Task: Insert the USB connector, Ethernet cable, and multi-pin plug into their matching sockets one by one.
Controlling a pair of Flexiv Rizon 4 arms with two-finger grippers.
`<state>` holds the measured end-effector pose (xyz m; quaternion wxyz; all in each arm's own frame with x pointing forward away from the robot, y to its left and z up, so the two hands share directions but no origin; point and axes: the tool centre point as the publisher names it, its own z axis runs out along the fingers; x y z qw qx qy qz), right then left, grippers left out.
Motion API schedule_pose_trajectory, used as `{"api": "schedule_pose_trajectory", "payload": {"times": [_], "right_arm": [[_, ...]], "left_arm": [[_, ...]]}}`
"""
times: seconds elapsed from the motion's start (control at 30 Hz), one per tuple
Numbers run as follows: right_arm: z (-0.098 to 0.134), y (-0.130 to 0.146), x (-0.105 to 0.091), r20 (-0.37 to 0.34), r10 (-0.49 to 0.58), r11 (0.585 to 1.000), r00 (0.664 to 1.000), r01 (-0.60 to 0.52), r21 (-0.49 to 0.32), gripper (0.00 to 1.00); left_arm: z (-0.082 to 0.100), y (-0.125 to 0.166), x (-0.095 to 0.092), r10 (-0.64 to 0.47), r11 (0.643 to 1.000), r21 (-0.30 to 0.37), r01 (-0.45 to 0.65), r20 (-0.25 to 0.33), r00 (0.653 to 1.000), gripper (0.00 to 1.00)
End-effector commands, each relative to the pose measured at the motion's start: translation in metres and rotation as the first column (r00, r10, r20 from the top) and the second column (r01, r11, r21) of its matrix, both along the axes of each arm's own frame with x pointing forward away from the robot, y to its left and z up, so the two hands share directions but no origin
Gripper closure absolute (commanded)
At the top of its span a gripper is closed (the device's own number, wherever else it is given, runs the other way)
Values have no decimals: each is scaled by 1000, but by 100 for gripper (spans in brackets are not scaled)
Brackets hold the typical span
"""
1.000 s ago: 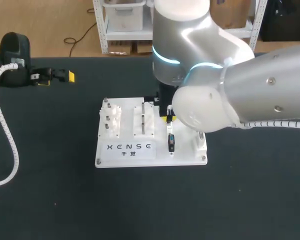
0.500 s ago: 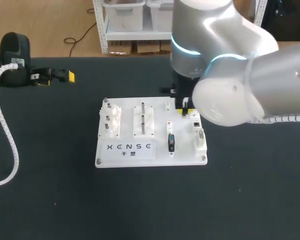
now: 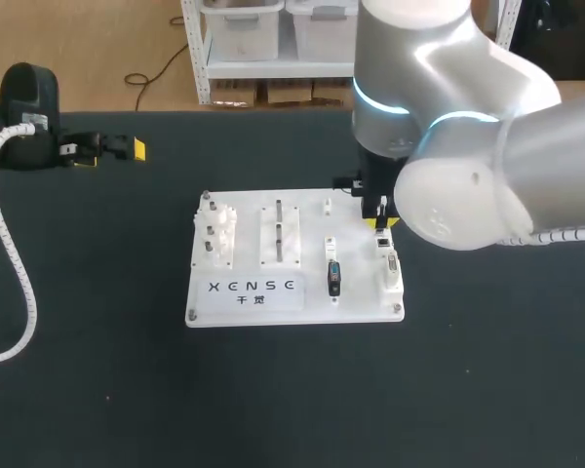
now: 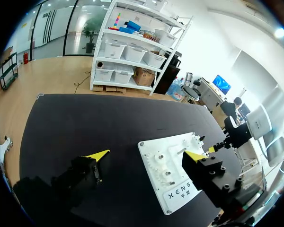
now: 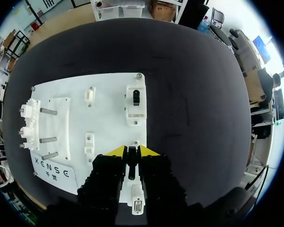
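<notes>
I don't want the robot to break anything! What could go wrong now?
1. The right gripper hangs over the white board, close to a small socket block. Coming down a little off line, it might bump it.
2. The right arm hides that corner in the head view, so a miss could be hard to spot.
3. The black connector sits on the board nearby and could get knocked.
</notes>
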<state>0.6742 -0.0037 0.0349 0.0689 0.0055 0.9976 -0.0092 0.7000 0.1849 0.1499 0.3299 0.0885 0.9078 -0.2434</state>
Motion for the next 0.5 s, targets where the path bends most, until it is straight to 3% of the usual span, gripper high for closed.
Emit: {"api": "schedule_pose_trajectory", "payload": {"times": [0.03, 0.5], "right_arm": [[-1, -4, -2, -1, 1, 1000, 1000, -1, -1, 100], [-8, -8, -6, -15, 13, 1000, 1000, -13, -18, 100]], "left_arm": [[0, 0, 0, 0, 1000, 0, 0, 0, 1000, 0], [0, 0, 0, 0, 1000, 0, 0, 0, 1000, 0]]}}
